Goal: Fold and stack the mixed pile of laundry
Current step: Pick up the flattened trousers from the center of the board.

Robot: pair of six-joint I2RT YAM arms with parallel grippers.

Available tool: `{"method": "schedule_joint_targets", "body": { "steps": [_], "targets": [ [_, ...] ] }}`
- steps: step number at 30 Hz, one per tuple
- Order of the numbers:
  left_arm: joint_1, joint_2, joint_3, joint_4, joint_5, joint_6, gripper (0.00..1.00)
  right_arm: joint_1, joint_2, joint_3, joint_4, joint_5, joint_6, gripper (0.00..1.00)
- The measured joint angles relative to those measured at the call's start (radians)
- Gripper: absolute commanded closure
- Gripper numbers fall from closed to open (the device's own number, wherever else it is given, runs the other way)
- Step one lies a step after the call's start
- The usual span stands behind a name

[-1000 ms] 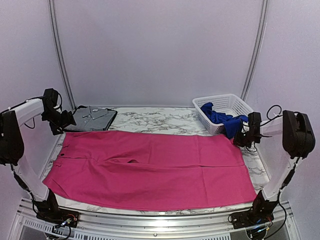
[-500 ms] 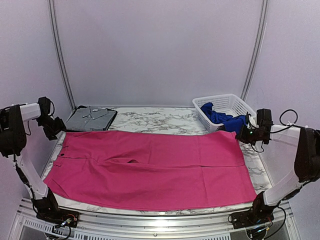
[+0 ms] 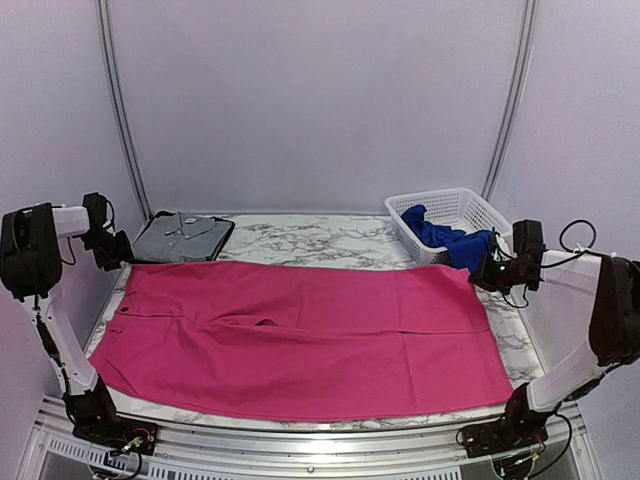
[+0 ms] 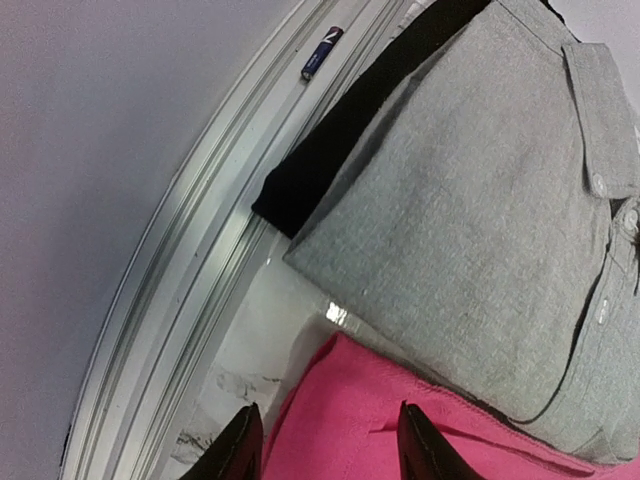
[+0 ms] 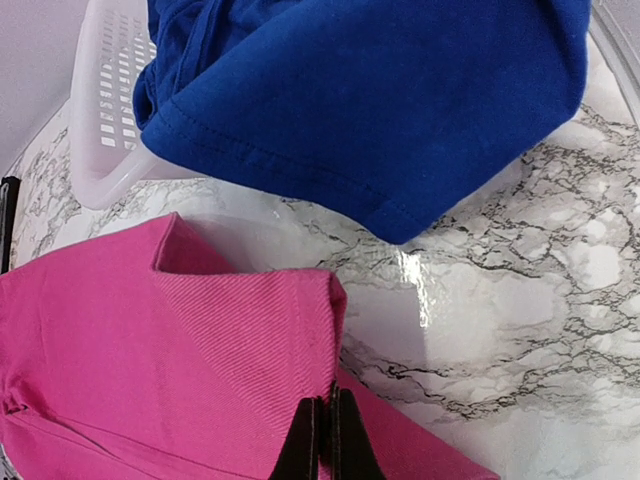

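The large magenta-pink garment point(image 3: 300, 335) lies flat across most of the table. My left gripper point(image 3: 112, 250) is open over its far left corner, and the pink cloth point(image 4: 345, 405) lies between the two fingertips point(image 4: 240, 445). My right gripper point(image 3: 483, 272) is shut on the far right corner, where the pink edge point(image 5: 250, 330) is lifted and folded over. The royal blue garment point(image 3: 445, 238) lies in the white basket and hangs over its front rim, just beyond my right gripper point(image 5: 327, 440); it also fills the top of the right wrist view point(image 5: 380, 90).
The white mesh basket point(image 3: 470, 205) stands at the far right corner. A folded grey shirt point(image 3: 185, 237) lies on a dark tray point(image 4: 320, 160) at the far left, right beside the pink corner. A metal rail point(image 4: 190, 300) runs along the table's left edge.
The left gripper moved left and down to the pink garment's far left corner. The right arm moved up and out, its gripper staying at the far right corner, which is now raised.
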State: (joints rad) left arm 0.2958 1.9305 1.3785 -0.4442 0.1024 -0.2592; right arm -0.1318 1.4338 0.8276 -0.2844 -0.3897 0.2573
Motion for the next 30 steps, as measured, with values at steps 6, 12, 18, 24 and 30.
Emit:
{"method": "schedule_joint_targets", "body": {
  "steps": [6,12,18,24,30],
  "targets": [
    [0.0,0.067,0.023,0.029,0.015,0.042,0.61,0.0,0.0,0.002,-0.017,-0.002,0.0,1.0],
    [0.0,0.101,0.019,0.044,0.031,0.056,0.55,0.0,0.004,0.011,-0.023,-0.002,-0.003,1.0],
    [0.0,0.137,0.023,0.08,0.042,0.071,0.53,0.0,0.022,0.019,-0.03,-0.002,-0.01,1.0],
    [0.002,0.157,0.038,0.107,0.09,0.087,0.76,0.0,0.041,0.048,-0.041,-0.002,-0.022,1.0],
    [0.005,0.156,0.02,0.124,0.134,0.083,1.0,0.0,0.041,0.061,-0.052,-0.006,-0.025,1.0]
  ]
}}
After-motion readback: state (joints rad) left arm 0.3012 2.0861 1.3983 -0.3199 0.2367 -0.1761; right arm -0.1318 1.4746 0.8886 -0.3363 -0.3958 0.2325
